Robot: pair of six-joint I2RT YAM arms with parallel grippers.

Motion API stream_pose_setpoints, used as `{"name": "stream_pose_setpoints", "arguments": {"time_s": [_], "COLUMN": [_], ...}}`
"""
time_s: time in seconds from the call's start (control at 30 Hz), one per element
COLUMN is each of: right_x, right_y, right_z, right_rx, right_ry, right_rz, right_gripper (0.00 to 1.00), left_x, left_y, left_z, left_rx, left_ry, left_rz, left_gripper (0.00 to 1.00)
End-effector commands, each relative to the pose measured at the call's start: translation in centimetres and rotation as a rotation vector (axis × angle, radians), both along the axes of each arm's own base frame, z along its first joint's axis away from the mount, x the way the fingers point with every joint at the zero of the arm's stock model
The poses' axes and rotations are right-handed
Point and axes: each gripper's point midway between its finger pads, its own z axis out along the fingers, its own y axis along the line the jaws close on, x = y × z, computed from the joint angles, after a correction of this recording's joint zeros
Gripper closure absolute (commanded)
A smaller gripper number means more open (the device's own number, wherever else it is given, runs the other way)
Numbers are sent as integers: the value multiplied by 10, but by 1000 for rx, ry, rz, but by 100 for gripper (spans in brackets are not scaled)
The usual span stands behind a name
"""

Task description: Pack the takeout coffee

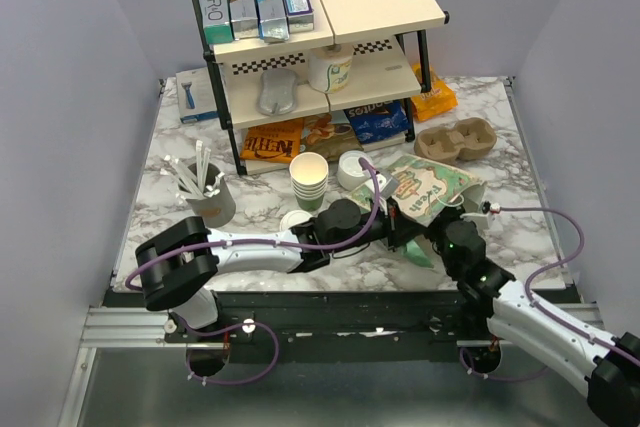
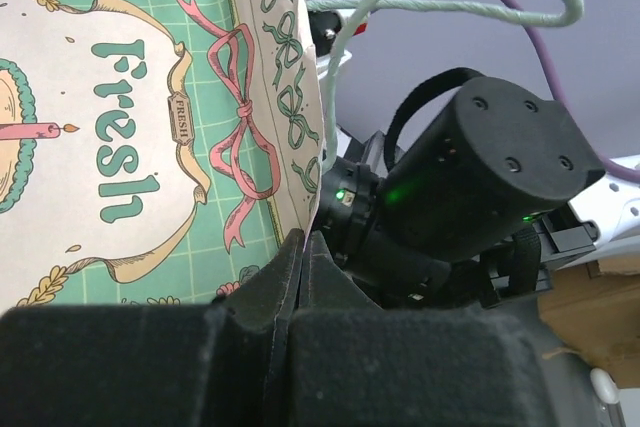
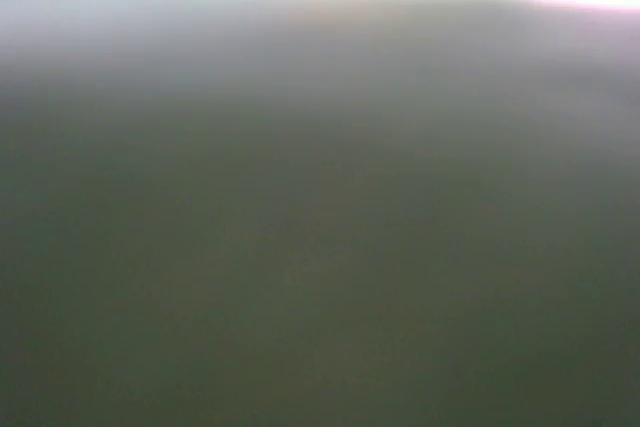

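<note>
The paper bag (image 1: 432, 189) is pinched by the left end effector (image 2: 297, 257), likely for opening; the right end effector's (image 1: 445, 230) grip cannot be seen.

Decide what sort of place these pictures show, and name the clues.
Likely a mock takeaway counter in a robot test booth: stacked paper cups, a cardboard cup carrier and a "Fresh" paper bag on a marble-look table, with two robot arms at its edge.

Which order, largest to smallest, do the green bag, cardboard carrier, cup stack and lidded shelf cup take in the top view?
1. Green bag
2. Carrier
3. Cup stack and lidded cup: alike, and the shelf cup stands nearer the camera, so unranked.
</note>
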Motion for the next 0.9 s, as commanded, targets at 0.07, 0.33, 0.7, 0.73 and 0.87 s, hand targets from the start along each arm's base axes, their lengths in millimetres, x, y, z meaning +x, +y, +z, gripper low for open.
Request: {"name": "stream_pose_setpoints", "arguments": {"time_s": [0.07,0.33,0.7,0.73,0.87], "right_x": [-6,14,27,28,24], "right_y": [8,23,50,48,41], "right_z": [-10,-1,-13,-11,-1], "right_rx": [133,139,113,51,-30], "right_ry": [-35,-85,-92,-117,-161], "right_rz": [37,44,132,142,150], "right_gripper": [99,99,99,99,99], "left_x": [-1,-6,-7,-7,-2], "left_y": [1,0,4,5,11], "left_z": [0,2,0,-1,-7], "left_rx": [-21,-24,-22,-22,8], "left_ry": [7,-2,7,7,16], "left_rz": [9,-17,-9,-7,31], "left_gripper": [100,100,100,100,100]}}
